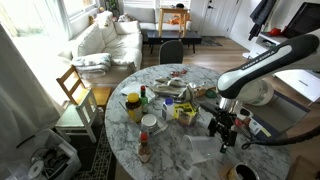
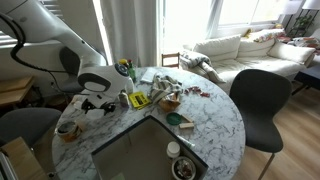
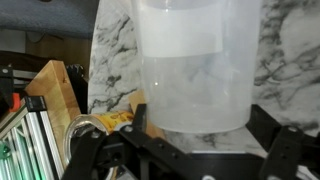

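Clutter covers the round marble table (image 1: 185, 160). At its left side in an exterior view stand a yellow-lidded jar (image 1: 133, 104) and a small red-and-white bottle (image 1: 144, 150), with packets and wrappers in the middle. Toward the right edge, the gripper (image 1: 225, 130) hangs low over the tabletop under the white arm. In the wrist view a wooden frame (image 3: 55, 95) shows at the left, then veined marble. A translucent plastic cup (image 3: 195, 70) with a white label fills the centre, close to the camera and just in front of the black jaws. The jaws stand wide apart and released, one on each side of the cup. Whether either one touches its wall cannot be told.
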